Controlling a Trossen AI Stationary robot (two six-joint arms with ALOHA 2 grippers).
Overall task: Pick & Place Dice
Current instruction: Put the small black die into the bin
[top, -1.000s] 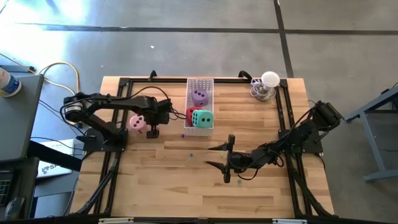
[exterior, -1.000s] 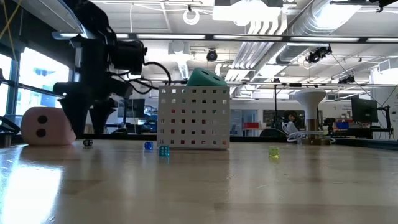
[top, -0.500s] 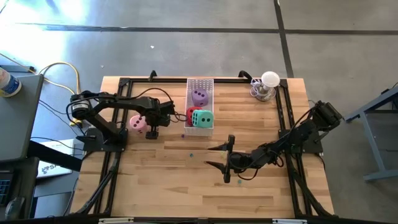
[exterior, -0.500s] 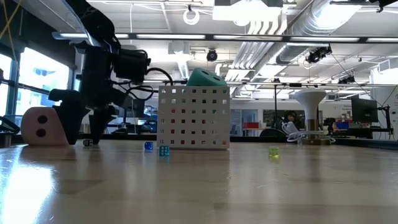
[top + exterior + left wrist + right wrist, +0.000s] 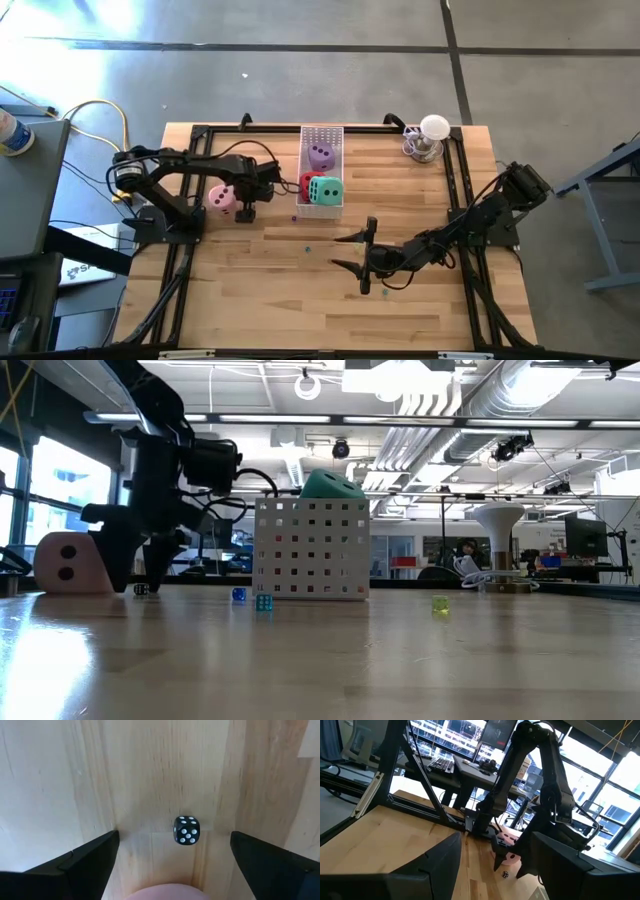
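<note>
My right end effector [image 5: 357, 254] waits over the middle of the surface [image 5: 270, 300], fingers spread with nothing between them. My left end effector [image 5: 243, 199] stands wide open toward the left edge, fingertips down around a small black die [image 5: 186, 829], beside the pink die. Further back, the white tray [image 5: 321, 140] holds the red die [image 5: 305, 184], green die [image 5: 324, 190] and purple die [image 5: 321, 155]

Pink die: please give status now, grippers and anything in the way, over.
Left gripper open, straddling small black die on the table. Right gripper open, idle mid-table. Pink die just beside left fingers. Over.
</note>
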